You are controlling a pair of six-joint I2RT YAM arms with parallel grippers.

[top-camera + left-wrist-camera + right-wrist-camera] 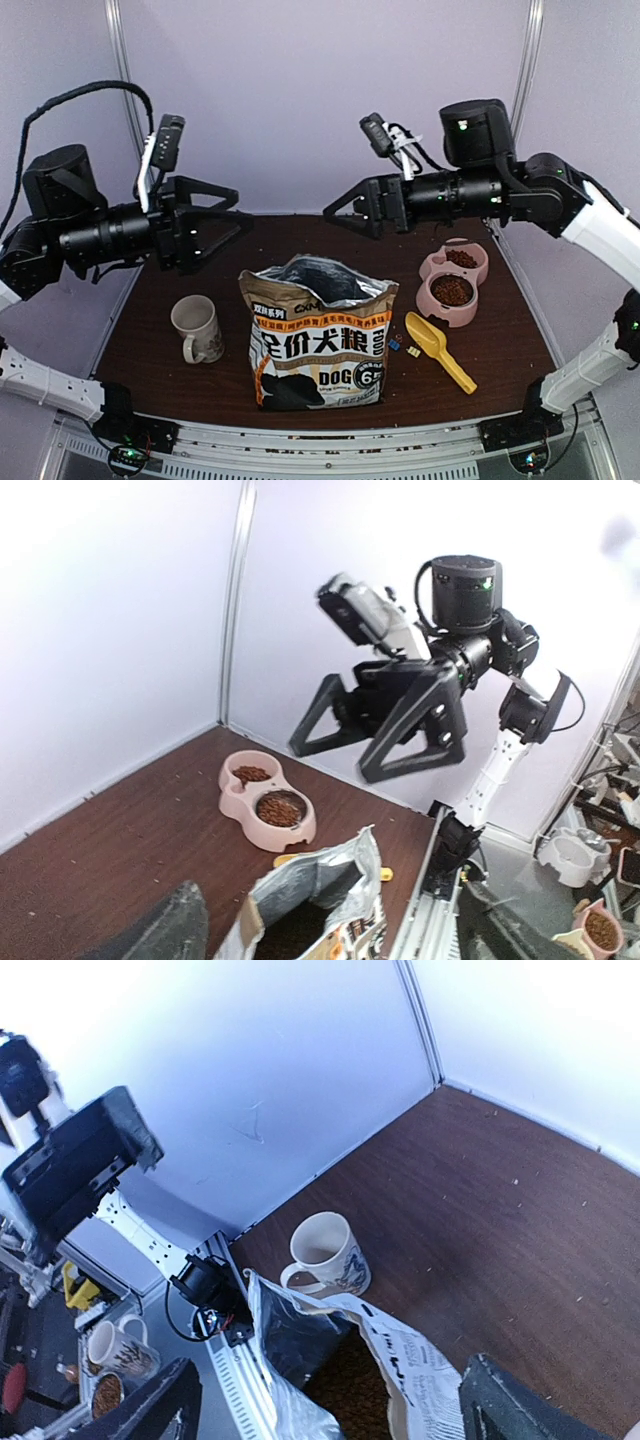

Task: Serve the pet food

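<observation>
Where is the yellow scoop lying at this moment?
In the top external view, the yellow scoop lies on the table's right half, just right of the open dog food bag and in front of the pink double bowl.

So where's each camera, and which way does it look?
Top external: above and behind the arms, looking down at the table; left gripper and right gripper both show, open.
Left wrist: on the left arm, facing the right gripper and pink bowl; own fingers at the bottom.
Right wrist: on the right arm, facing the mug; own fingertips at the bottom.
Both wrist views share the open dog food bag.
</observation>
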